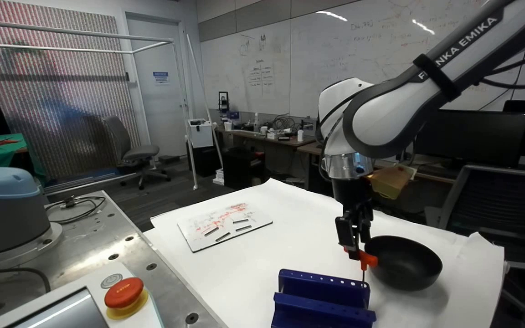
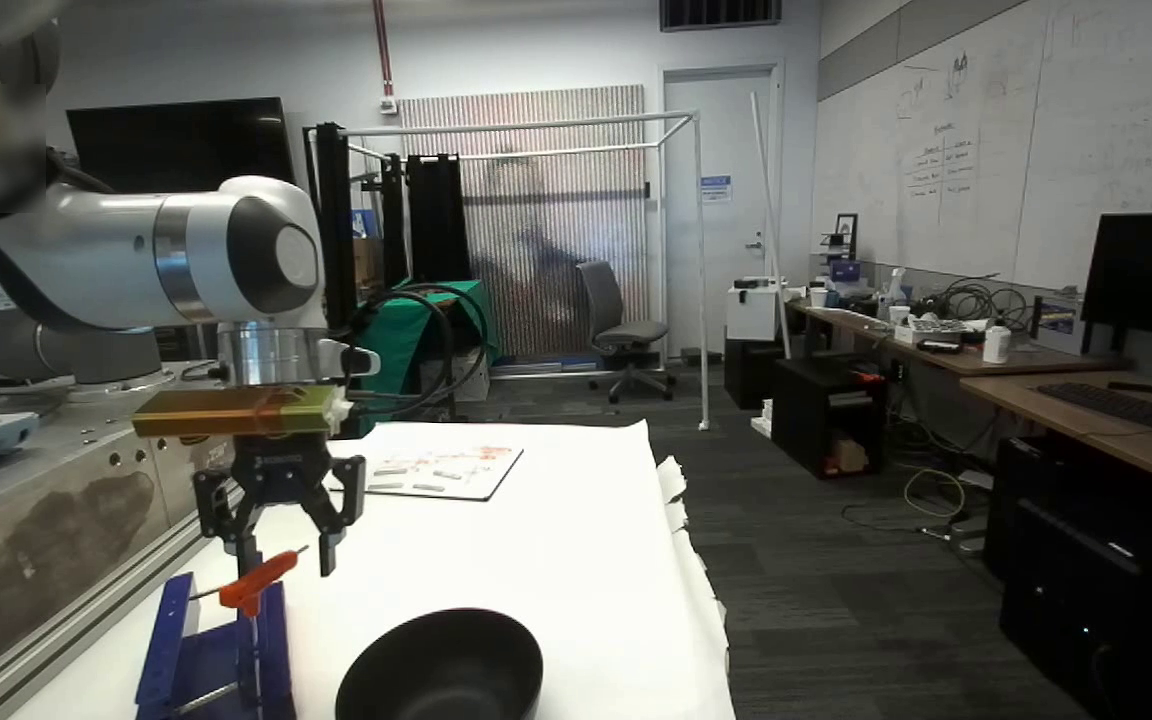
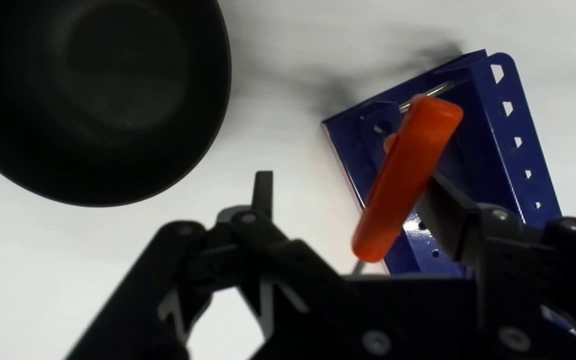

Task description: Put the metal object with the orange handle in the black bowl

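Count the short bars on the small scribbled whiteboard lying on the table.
4: in an exterior view, the upper left bar, lower left bar, upper right bar and lower right bar. None seems hidden.

The wrist view looks down, close; all views share the bowl (image 1: 404, 264).

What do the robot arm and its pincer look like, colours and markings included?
The white, dark-grey-trimmed jointed arm carries white FRANKA EMIKA lettering, partly covered by a wide black band; black cables loop beside it. The angular, black, two-fingered pincer is visibly jointed; mounted near it are an amber, box-shaped attachment and a shiny silver collar.
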Robot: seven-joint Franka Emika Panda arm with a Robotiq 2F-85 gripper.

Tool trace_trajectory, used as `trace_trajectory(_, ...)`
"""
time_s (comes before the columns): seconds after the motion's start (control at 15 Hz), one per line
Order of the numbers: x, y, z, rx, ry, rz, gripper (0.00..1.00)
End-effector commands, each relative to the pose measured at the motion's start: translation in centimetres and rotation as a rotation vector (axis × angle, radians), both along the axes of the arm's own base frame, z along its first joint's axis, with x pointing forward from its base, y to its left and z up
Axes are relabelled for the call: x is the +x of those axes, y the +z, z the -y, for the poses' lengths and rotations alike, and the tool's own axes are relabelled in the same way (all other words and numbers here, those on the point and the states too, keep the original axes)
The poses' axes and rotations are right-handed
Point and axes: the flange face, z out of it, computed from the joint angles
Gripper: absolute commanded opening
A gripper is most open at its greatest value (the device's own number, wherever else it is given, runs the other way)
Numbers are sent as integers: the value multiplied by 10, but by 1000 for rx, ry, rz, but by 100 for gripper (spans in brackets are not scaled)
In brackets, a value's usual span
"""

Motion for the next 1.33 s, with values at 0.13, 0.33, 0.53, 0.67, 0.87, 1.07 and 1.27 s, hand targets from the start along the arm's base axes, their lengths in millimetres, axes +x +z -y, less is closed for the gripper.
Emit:
trace_trajectory(0.13,-3,10,-8,-10,32,-40,26)
trace_trajectory(0.33,-8,13,-16,-11,51,-48,9)
trace_trajectory(0.53,-12,17,-21,-17,57,-51,12)
trace_trajectory(0.67,-14,24,-25,-26,57,-46,12)
trace_trajectory(0.87,-18,44,-33,-37,61,-29,12)
trace_trajectory(1.07,-26,77,-40,-42,54,0,12)
trace_trajectory(1.27,-34,112,-46,-49,39,26,11)
